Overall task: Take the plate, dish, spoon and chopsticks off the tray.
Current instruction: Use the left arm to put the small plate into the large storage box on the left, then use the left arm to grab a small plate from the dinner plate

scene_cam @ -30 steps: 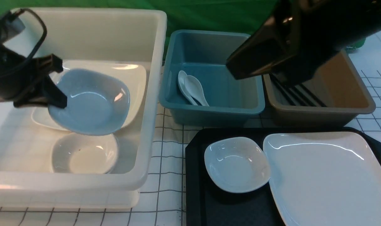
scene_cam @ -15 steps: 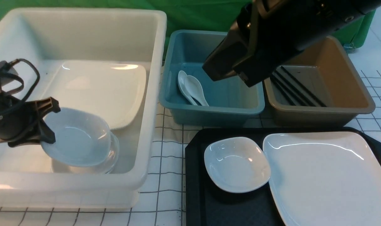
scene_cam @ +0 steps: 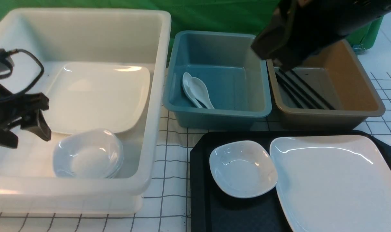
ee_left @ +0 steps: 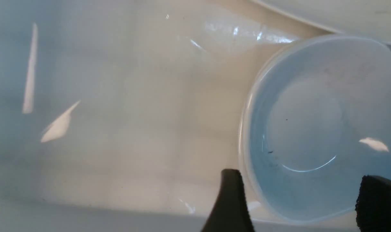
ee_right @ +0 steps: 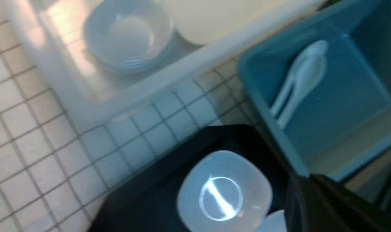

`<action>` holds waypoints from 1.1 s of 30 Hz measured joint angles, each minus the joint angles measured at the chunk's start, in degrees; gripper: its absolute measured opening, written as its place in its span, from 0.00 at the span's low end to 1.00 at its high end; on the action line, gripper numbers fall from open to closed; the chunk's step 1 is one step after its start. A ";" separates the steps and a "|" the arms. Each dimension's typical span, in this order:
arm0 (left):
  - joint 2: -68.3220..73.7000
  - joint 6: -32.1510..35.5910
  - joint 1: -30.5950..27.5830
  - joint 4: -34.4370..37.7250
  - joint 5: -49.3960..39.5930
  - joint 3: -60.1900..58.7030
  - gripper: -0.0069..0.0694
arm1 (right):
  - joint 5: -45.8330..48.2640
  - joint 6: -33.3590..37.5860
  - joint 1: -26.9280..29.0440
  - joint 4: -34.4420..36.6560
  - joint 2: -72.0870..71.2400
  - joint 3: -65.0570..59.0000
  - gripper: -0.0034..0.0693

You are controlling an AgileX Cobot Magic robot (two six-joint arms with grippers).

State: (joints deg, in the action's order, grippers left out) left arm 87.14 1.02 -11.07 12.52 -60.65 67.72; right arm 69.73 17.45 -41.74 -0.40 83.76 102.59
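The black tray [scene_cam: 200, 193] holds a small white dish [scene_cam: 243, 168] and the large white plate [scene_cam: 337, 180]. My left gripper [scene_cam: 44, 116] is open and empty inside the white tub, just left of a stack of small dishes [scene_cam: 87, 154]. In the left wrist view its fingers [ee_left: 231, 199] stand wide apart over that stack [ee_left: 321, 129]. My right gripper [scene_cam: 261, 51] is shut and empty, high over the gap between the blue and brown tubs. Two white spoons [scene_cam: 197, 90] lie in the blue tub. Black chopsticks [scene_cam: 301, 91] lie in the brown tub.
The white tub [scene_cam: 157, 96] also holds a large white plate [scene_cam: 95, 96]. The blue tub [scene_cam: 214, 112] and brown tub [scene_cam: 327, 116] stand behind the tray. The right wrist view shows the tray's dish [ee_right: 224, 193], the spoons [ee_right: 298, 80] and the gridded tabletop [ee_right: 37, 145].
My left gripper lowered its dish onto the stack in the white tub, let go and drew back left. My right arm swung left over the blue tub, then back right.
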 joint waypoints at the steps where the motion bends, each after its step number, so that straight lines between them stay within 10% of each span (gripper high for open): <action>1: -0.36 1.00 0.60 0.11 -1.45 1.57 0.69 | 0.00 -0.46 0.42 -2.04 -1.16 -0.41 0.06; 8: -2.95 7.50 19.18 1.55 -2.30 6.23 0.17 | -0.13 -1.83 14.49 -4.95 -9.81 -11.89 0.04; 15: 0.02 9.00 43.84 0.04 9.30 6.23 0.09 | 0.12 -0.44 28.42 2.11 -15.33 -29.05 0.04; 22: 9.60 3.54 60.83 -12.52 22.27 6.23 0.31 | 0.67 7.83 32.91 16.47 -18.61 -41.09 0.04; 33: 23.69 3.03 62.71 -24.85 27.73 6.23 0.84 | 0.50 14.23 33.02 29.46 -19.87 -41.49 0.04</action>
State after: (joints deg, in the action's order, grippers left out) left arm 110.84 4.05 51.64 -12.33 -32.92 73.96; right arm 70.23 31.67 -8.72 29.05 63.89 61.10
